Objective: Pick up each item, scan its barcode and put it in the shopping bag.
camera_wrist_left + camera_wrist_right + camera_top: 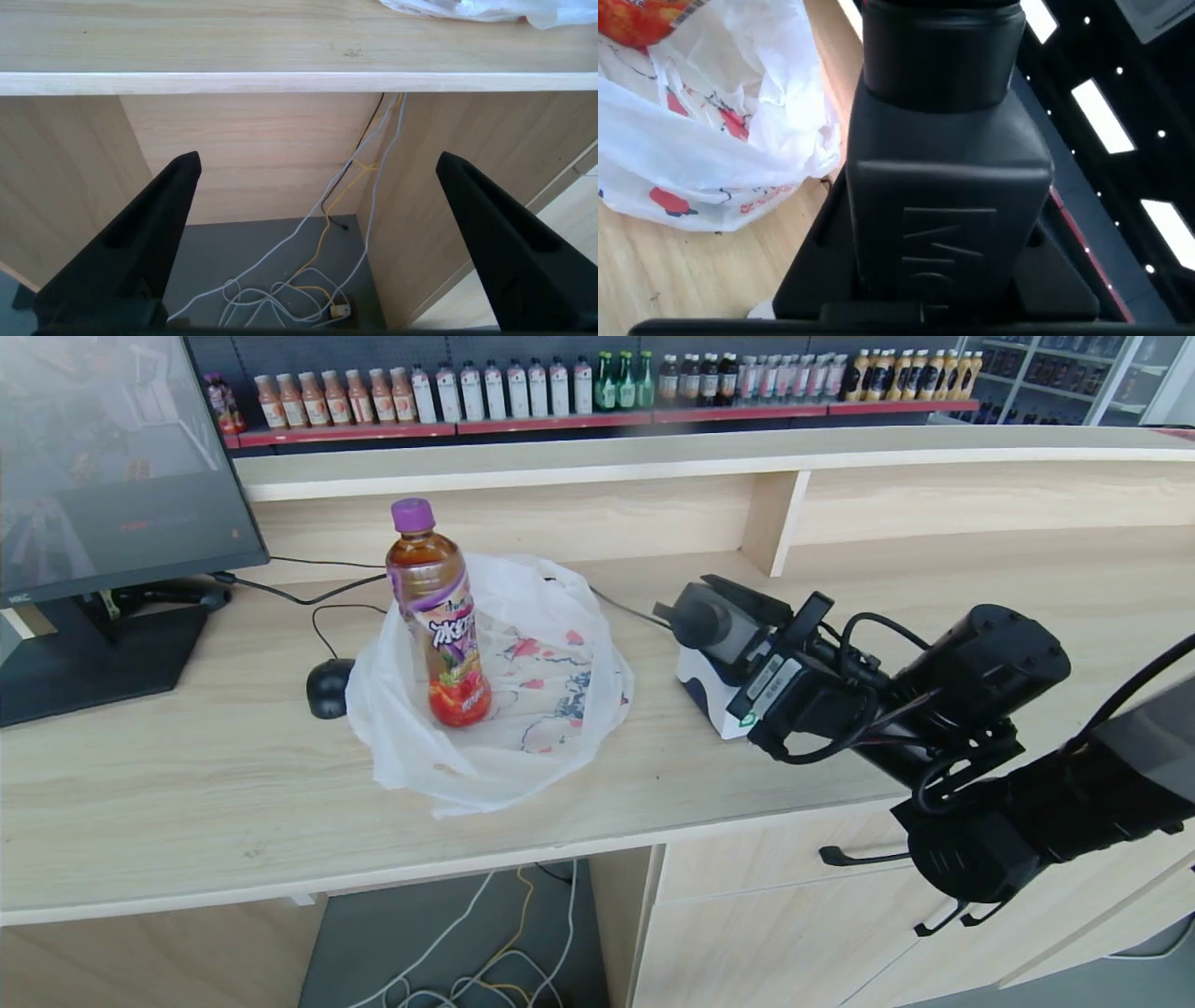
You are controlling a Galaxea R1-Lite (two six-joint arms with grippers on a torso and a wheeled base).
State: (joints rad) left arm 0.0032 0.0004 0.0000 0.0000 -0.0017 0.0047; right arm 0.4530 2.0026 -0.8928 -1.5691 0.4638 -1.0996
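Bottle: a bottle (437, 616) with a purple cap and an amber drink is seen standing upright left of centre in the head view, set inside the open mouth of the shopping bag (551, 653). Its red lower end is wrapped by the white plastic.
Shopping bag: the bag is spread open and crumpled on the table (187, 784), with red and blue print on its inner side. Its right edge lies near the barcode scanner (714, 621), but is not seen touching it.
Barcode scanner: a black scanner, held right of centre above the table, just right of the bag.
Right gripper: the right gripper (752, 658) is held at the scanner from the right of the frame. In the right wrist view the black scanner body (943, 187) is clasped between the fingers, with the bag (738, 140) beside it.
Left gripper: the left gripper (318, 159) is spread wide and holds nothing. It is positioned below the table edge (187, 37), facing the recess where loose cables (318, 271) lie on the floor.
Surroundings: a monitor (112, 457) stands at the upper left, with a black mouse (329, 688) just left of the bag. A shelf of bottles (597, 383) runs along the top of the frame.
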